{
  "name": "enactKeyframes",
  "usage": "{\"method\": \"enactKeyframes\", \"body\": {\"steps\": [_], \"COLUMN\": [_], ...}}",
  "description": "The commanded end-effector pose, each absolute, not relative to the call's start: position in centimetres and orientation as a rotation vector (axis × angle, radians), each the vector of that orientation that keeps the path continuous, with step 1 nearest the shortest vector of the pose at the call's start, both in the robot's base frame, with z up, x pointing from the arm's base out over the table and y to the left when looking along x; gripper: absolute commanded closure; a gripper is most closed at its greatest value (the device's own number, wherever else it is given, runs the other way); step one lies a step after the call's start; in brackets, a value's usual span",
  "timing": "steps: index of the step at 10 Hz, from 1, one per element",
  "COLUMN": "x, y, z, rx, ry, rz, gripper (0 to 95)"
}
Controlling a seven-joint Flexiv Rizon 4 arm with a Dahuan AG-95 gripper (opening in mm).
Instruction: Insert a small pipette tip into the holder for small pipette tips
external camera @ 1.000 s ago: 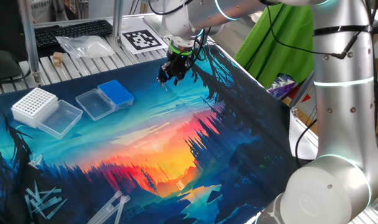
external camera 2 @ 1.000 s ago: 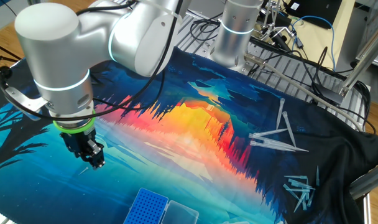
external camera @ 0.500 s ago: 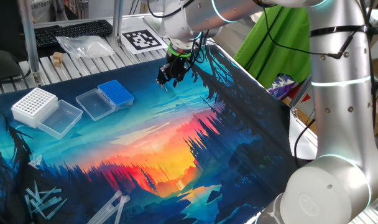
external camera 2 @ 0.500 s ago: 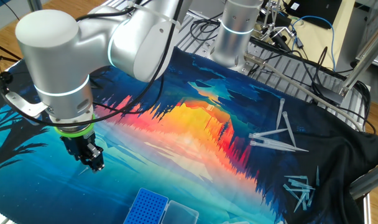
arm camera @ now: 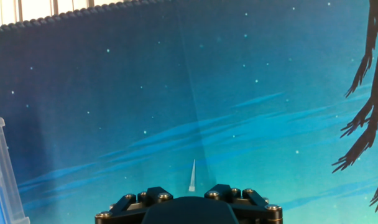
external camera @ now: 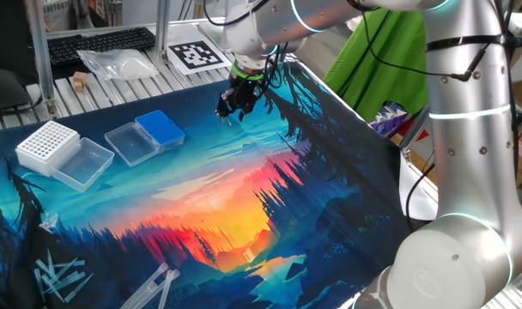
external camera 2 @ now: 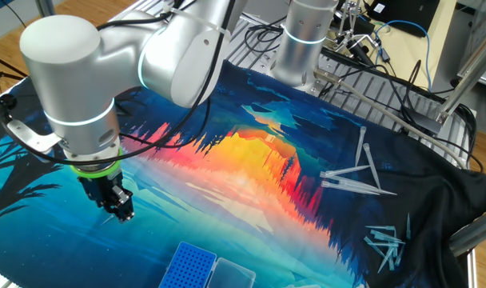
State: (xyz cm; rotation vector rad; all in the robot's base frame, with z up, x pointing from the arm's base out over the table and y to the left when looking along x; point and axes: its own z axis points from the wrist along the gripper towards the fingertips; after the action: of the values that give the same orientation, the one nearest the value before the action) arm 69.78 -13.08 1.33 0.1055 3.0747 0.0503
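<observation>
Nothing is seen to have moved since the earlier frames: the gripper [external camera: 227,113] is kept at the same spot, pointing straight down just above the printed mat [external camera: 244,189].

Nearest, at the front edge of the mat in one fixed view, a scatter of loose clear pipette tips [external camera: 59,279] is seen. Further back, the larger white rack [external camera: 48,143] is set with its clear lid [external camera: 82,163] open beside it. Just past that, the holder for small pipette tips [external camera: 160,129] is found, blue, with its clear hinged lid [external camera: 128,142] folded open on the side towards the white rack. Beyond and apart from the holder, the gripper is held over the mat. In the hand view a small pipette tip [arm camera: 191,176] is seen lying on the mat just beyond the open, empty fingers. Farthest back, a printed marker card [external camera: 197,54] and a keyboard [external camera: 98,43] are seen.
</observation>
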Motion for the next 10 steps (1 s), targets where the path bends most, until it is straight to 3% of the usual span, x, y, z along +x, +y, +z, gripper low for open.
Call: {"method": "enactKeyframes", "body": {"steps": [1, 9, 10], "x": [69.81, 69.94, 69.94], "y": [-13.08, -13.07, -13.08], "z": [1.26, 0.55, 0.52], "rx": [0.106, 0.113, 0.114], "ry": [3.076, 3.074, 3.074], "rz": [0.052, 0.057, 0.057], "gripper": [38.0, 38.0, 57.0]}}
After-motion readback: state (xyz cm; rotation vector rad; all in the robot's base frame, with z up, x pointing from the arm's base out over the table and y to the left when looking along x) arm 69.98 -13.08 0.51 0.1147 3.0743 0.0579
